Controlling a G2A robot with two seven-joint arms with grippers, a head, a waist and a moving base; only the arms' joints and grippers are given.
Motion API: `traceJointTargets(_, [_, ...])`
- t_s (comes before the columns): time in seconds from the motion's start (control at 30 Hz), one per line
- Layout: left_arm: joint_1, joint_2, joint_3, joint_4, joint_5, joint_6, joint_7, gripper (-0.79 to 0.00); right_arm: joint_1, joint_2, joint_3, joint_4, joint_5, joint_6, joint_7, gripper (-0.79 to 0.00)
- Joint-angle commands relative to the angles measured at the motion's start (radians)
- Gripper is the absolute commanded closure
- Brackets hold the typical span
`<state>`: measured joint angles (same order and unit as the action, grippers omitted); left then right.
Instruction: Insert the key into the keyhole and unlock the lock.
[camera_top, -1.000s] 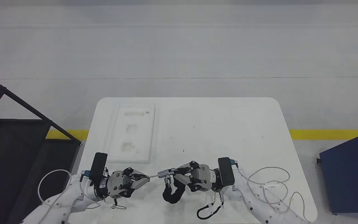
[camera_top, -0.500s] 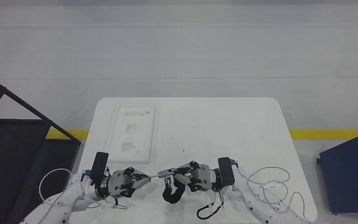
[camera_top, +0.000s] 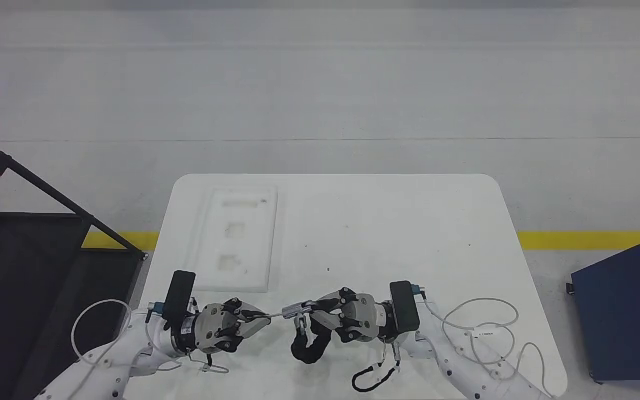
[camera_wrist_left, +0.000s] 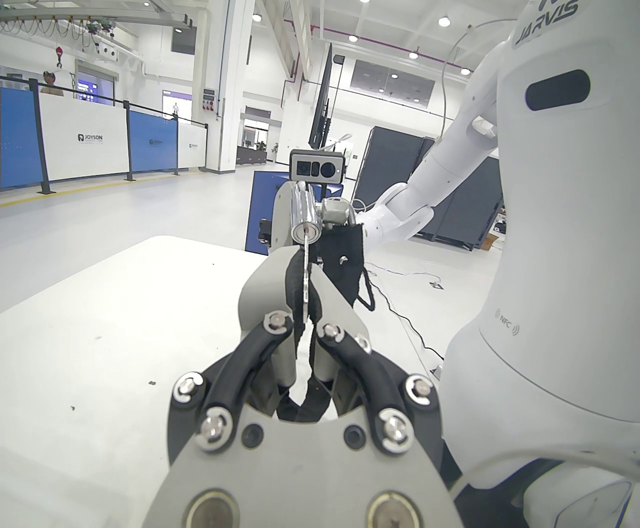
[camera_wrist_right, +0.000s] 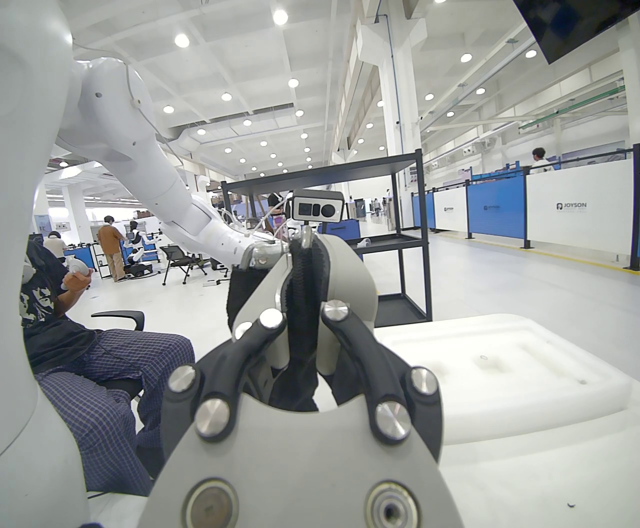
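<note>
Here, the left gripper pinches the key, thin, stiff and likely slippery, best held by its bow; its tip is at the keyhole of the lock, clamped in the right gripper above the near edge of the table

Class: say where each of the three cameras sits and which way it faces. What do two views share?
Top: above the arms, looking down on the table; both arms show, left gripper facing right gripper.
Left wrist: behind its gripper, facing along the key to the lock.
Right wrist: behind its gripper, facing the left arm and the tray.
Shared: each wrist view shows the other arm.
</note>
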<state>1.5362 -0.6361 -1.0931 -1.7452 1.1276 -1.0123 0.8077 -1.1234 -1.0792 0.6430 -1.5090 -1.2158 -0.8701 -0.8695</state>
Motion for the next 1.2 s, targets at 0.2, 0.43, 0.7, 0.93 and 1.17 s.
traceJointTargets(0.2, [-0.009,0.003,0.011,-0.002,-0.009,0.0,0.0,0.0,0.0,0.0,0.0,0.0,0.0,0.0,0.0,0.0])
traceJointTargets(0.43, [-0.029,0.006,0.03,0.002,-0.014,0.0,0.0,0.0,0.0,0.0,0.0,0.0,0.0,0.0,0.0,0.0])
traceJointTargets(0.7, [-0.051,0.008,0.052,0.006,-0.02,0.0,-0.001,0.0,0.0,0.0,0.0,0.0,0.0,0.0,0.0,0.0])
traceJointTargets(0.93, [-0.064,0.007,0.075,0.0,-0.035,0.0,-0.013,0.0,0.0,0.0,0.0,0.0,0.0,0.0,0.0,0.0])
traceJointTargets(1.17, [-0.072,0.004,0.076,-0.011,-0.054,0.0,-0.041,0.0,0.0,0.0,0.0,0.0,0.0,0.0,0.0,0.0])
